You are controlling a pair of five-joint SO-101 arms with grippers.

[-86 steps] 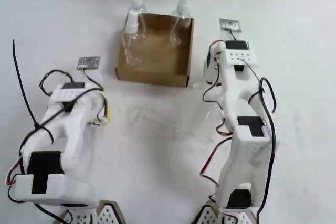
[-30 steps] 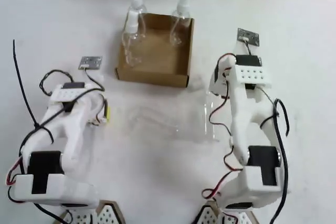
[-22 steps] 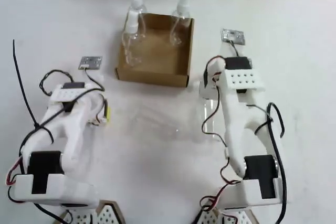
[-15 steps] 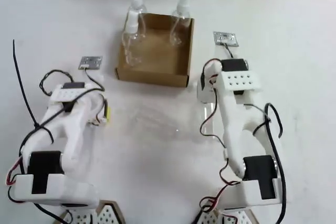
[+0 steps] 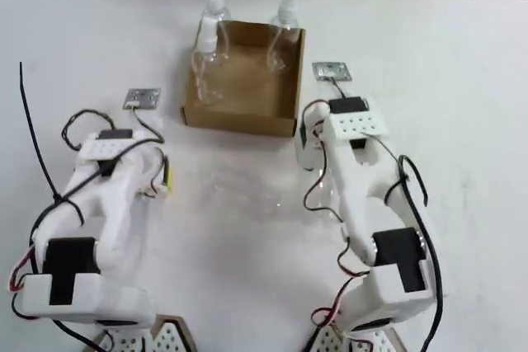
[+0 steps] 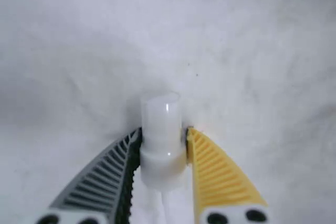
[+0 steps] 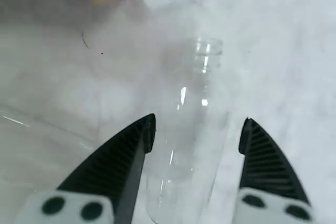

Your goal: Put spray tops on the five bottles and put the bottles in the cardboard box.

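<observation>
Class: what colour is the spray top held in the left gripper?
White; the spray top in the left gripper shows best in the left wrist view.

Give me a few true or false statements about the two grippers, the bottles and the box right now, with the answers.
1. The left gripper is shut on a spray top. True.
2. The right gripper is clamped on the clear bottle. False: its jaws are open, one on each side of the bottle.
3. That clear bottle has a spray top on. False: its neck is bare.
4. The cardboard box holds capped bottles. True.
</observation>
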